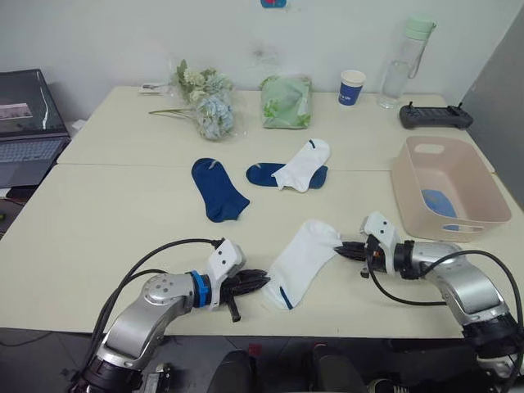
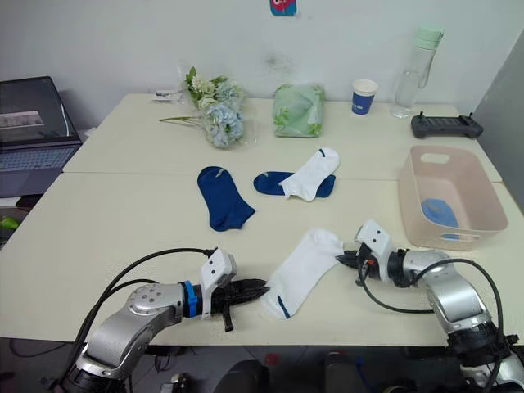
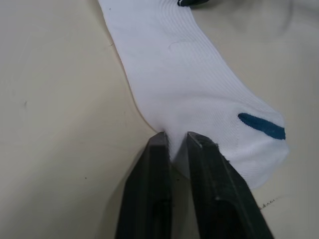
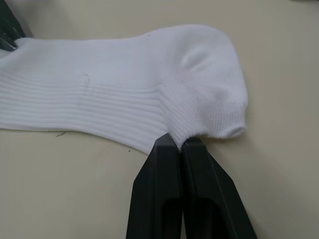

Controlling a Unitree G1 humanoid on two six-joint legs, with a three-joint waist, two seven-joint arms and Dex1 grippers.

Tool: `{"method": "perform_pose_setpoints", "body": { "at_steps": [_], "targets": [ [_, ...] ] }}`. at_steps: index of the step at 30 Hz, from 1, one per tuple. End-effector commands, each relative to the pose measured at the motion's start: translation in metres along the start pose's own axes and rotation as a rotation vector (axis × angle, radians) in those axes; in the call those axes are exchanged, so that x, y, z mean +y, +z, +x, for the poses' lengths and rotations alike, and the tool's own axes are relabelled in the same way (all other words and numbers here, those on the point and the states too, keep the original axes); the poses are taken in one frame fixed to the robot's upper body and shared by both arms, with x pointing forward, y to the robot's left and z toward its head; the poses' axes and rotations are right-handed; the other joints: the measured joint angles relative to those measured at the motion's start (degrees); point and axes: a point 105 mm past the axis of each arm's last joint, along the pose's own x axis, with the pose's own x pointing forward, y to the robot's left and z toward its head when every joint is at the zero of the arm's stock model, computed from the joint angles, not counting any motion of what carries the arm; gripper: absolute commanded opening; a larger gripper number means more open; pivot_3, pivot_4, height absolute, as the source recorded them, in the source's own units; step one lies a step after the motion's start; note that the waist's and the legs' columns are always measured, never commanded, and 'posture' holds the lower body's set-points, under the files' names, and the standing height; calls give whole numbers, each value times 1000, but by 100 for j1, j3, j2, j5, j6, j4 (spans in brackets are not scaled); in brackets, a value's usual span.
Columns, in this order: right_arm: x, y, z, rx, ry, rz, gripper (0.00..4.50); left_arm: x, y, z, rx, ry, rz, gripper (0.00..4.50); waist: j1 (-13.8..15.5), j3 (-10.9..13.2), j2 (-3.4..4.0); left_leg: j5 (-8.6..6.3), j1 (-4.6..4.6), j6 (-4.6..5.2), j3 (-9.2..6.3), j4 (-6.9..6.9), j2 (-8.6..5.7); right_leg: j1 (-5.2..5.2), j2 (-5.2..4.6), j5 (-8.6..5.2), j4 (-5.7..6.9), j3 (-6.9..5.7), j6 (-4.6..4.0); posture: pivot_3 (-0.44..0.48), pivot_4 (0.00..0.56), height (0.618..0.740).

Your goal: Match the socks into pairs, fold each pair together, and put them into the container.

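White sock (image 1: pixel 301 258) flat on table (image 1: pixel 98 229)

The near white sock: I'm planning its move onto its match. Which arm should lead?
Probably right: the right pincer pinches the white cotton ankle sock at the end nearer the other white sock.

Wall (image 1: pixel 123 41): plain off-white, scuffed patch near the middle – small blue and red sticker (image 2: pixel 282 6) at the top edge.
Tables (image 1: pixel 106 221): two cream tops pushed together, seam running across between them.
Left side: open laptop (image 1: pixel 29 123) on a separate surface just beside the tables.
Right side: grey panel (image 1: pixel 499 98) behind the table corner.
Light: even, soft – faint shadows on the tabletops.
Floor: dark strip under the near table edge, detail unclear.
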Motion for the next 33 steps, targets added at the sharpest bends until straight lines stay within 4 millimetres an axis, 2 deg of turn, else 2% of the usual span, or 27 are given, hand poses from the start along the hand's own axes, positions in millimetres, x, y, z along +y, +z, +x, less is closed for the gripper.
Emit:
{"method": "perform_pose_setpoints", "body": {
  "at_steps": [1, 5, 9, 11, 15, 16, 17, 20, 24, 27, 28, 31, 33],
  "targets": [
    [8, 16, -18, -58, -39, 21, 0, 6, 5, 2, 12, -39, 50, 30, 16, 0, 0, 0, 0, 0, 0, 0, 0, 0, 0, 0, 1, 0, 0, 0, 150, 740],
    [23, 16, -29, -58, -89, 58, 0, 38, 13, 10, 68, -6, 152, 30, 22, 0, 0, 0, 1, 0, -3, 0, -1, 2, 6, 0, 5, -6, 0, 0, 150, 740],
    [47, 9, -31, -29, -100, 87, 0, 62, 39, 27, 68, -12, 292, 30, 23, -1, -1, 0, 0, 0, -3, 2, -4, 2, 18, 0, 7, -14, 0, 0, 150, 740],
    [58, 5, -27, -37, -125, 122, 0, 64, 45, 36, 77, -51, 359, 30, 16, -1, -3, 0, -1, 0, 1, 2, -5, 0, 19, 0, 5, -16, 1, 0, 150, 740],
    [60, 6, -25, -70, -222, 148, 0, 57, 37, 37, 124, -137, 419, 30, -47, -2, -2, 0, 1, 0, 13, -1, -2, -6, 18, -1, 5, -7, 1, 0, 150, 740],
    [59, 7, -26, -75, -240, 147, 481, 56, 35, 36, 128, -149, 420, 0, -54, -2, -2, 0, 0, 0, 12, -1, -1, -6, 17, -1, 6, -7, 2, 0, 150, 740],
    [59, 7, -28, -77, -254, 145, 661, 54, 35, 34, 125, -155, 420, 0, -60, -2, -1, 0, 1, 0, 11, -1, 0, -6, 17, -1, 6, -8, 1, 0, 150, 740],
    [56, 3, -40, -37, -262, 85, 1756, 61, 36, 28, 116, -107, 413, 641, -52, -3, -1, 0, 3, 0, 8, 1, -2, -2, 17, -1, 7, -10, 2, 0, 150, 740],
    [54, 5, -54, -6, -200, -63, 3222, 71, 38, 11, 107, -34, 455, 1904, -84, -3, -1, -1, 4, 2, 14, 2, -7, -1, 21, -3, 5, -9, 5, 0, 150, 740],
    [59, 14, -60, -7, -113, -192, 4316, 83, 40, -10, 107, 70, 563, 2899, -112, -2, -2, -1, 7, 2, 6, 1, 4, 0, 20, -3, 9, -11, 5, 0, 150, 740],
    [62, 16, -59, -2, -71, -263, 4500, 80, 47, -15, 49, 68, 556, 3222, -116, -2, -2, -1, 9, 2, 7, 0, 6, -1, 21, -3, 11, -10, 5, 0, 150, 740],
    [64, 13, -51, 17, 36, -462, 4500, 45, 58, -21, -79, -74, 540, 4134, -131, 0, -6, -1, 8, 2, 6, -1, 7, 0, 20, -3, 9, -12, 5, 0, 150, 740],
    [57, 10, -45, 31, 55, -601, 4500, 29, 53, -21, -70, -151, 539, 4134, -121, 1, -8, -1, 6, 2, 9, 2, 4, 1, 16, -3, 6, -10, 5, 0, 150, 740]
  ]
}}
